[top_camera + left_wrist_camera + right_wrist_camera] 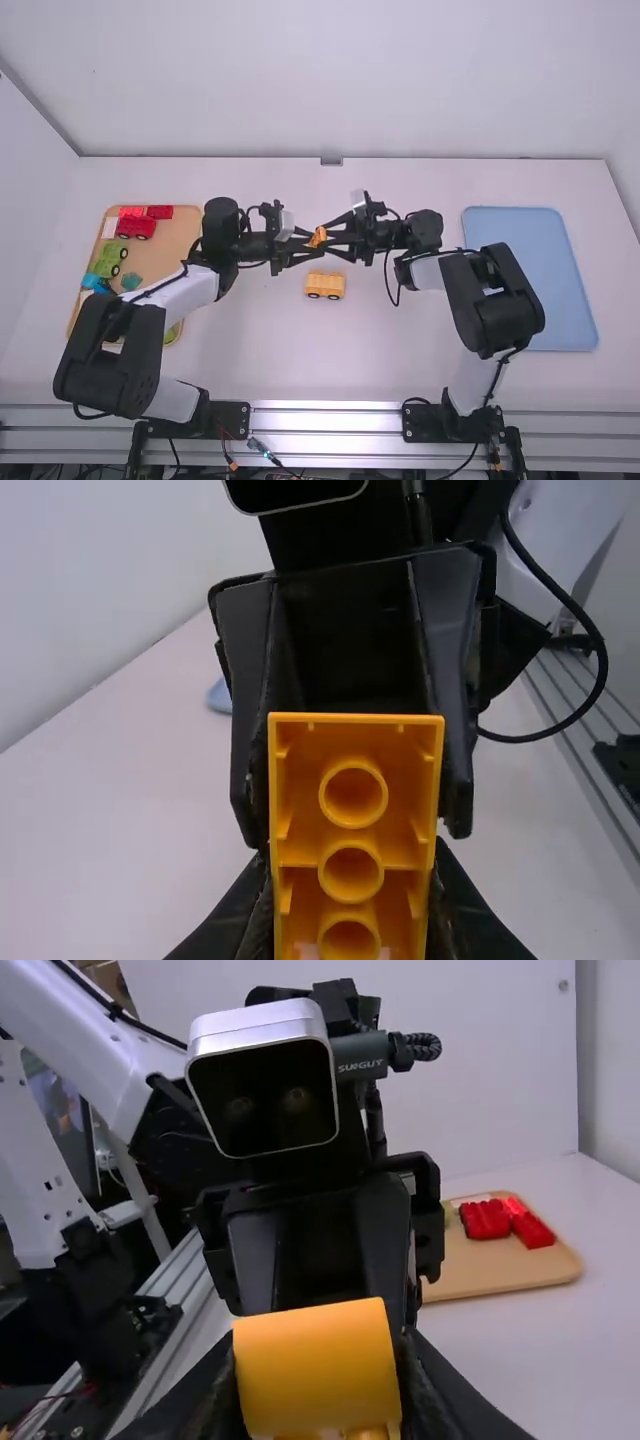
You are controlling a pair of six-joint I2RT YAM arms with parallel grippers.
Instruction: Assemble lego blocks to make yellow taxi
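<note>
Above the table's middle, my left gripper [310,243] and my right gripper [325,235] meet at one orange-yellow block [317,237]. In the left wrist view, that block [351,865] shows its hollow side with round tubes, held between the fingers of my left gripper [350,890]; the right gripper's fingers flank its far end. The right wrist view has the block's smooth, rounded side [318,1365] between the fingers of my right gripper [318,1380]. Below the grippers in the high view, a yellow car body on wheels [325,286] rests on the table, touched by neither.
On the left, a tan tray [178,228] holds red, green and blue toy pieces, partly under the left arm. A blue tray [545,290] lies at the right, near the right arm's elbow. A metal rail [330,416] runs along the near edge.
</note>
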